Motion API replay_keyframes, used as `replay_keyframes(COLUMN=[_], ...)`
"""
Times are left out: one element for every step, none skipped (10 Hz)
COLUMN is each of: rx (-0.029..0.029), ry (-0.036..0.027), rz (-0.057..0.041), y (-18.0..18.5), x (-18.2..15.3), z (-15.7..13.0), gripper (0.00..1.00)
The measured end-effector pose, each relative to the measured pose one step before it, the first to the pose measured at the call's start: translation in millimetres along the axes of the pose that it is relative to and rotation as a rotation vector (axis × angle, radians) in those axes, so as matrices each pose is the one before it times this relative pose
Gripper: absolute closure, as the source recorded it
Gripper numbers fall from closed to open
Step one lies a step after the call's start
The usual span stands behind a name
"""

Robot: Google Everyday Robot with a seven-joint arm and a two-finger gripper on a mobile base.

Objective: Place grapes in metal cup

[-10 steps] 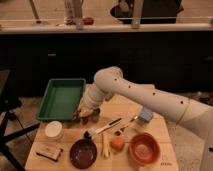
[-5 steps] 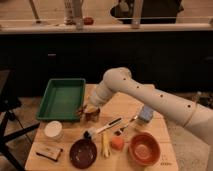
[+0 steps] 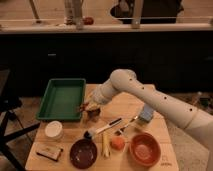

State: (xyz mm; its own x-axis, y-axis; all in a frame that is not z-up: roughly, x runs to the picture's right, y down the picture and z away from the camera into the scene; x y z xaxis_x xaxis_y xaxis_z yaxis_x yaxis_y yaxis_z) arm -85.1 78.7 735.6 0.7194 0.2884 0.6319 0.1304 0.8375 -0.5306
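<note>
Down at the front edge of the wooden table (image 3: pixel 70 136) I count two bowls: one dark maroon bowl (image 3: pixel 83 152) and one orange-red bowl (image 3: pixel 145 148) over to the side. Between them sit one pale yellowish stick (image 3: pixel 105 145) and one orange block (image 3: pixel 118 143). One small tan packet (image 3: pixel 50 152) lies at the front corner beyond the maroon bowl; can't read what it is.

Next row back: one white round container (image 3: pixel 53 130), one dark-handled brush (image 3: pixel 102 128) lying at a slant, one fork (image 3: pixel 127 124), and one bluish-grey block (image 3: pixel 146 114).

Behind that there's just the one metal cup (image 3: pixel 93 114), short and dark, upright near the middle of the table. My gripper (image 3: pixel 85 106) hangs right at its rim, on the tray side, jaws pinched down on the grapes (image 3: pixel 81 106), one small reddish cluster poking out at the tip. So they're above the table, beside the cup, not in it yet.

Farthest back is one green tray (image 3: pixel 62 98), just beside my gripper.
</note>
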Motion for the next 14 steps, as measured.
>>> replay_keyframes(rx=[0.00243,-0.00136,-0.00178,-0.00373,-0.00504,-0.0052,-0.00517,-0.00271,-0.00235,-0.00351,-0.00198,-0.00241,-0.00151,-0.00377], ry=[-0.0062,-0.0035,-0.00338,-0.00053,0.00099,0.00237,0.00407,0.0025,0.00202,0.00375,0.00179,0.0019,0.00024,0.00073], rz=[0.00341,0.00076,-0.00057,-0.00089,-0.00047,0.00098,0.00274,0.00307,0.00435,0.00888,0.0063,0.00438,0.00588,0.01011], y=[-2.72,-1.72,-2.39,-2.53,-1.62,-1.17,-0.94,-0.74,-0.13,0.1,-0.11,0.05,-0.11,0.05], x=[2.6,1.64,0.85,1.36,1.36,2.03,2.74,2.19,2.8,5.42,3.49,2.56,2.36,4.04], z=[-0.88,0.64,0.84,1.01,1.22,0.69,0.42,-0.03,0.05,-0.15,-0.11,0.22,0.29,0.92], gripper=[0.98,0.98,0.98,0.98,0.98,0.98,0.98,0.98,0.98,0.98,0.98,0.98,0.98,0.98])
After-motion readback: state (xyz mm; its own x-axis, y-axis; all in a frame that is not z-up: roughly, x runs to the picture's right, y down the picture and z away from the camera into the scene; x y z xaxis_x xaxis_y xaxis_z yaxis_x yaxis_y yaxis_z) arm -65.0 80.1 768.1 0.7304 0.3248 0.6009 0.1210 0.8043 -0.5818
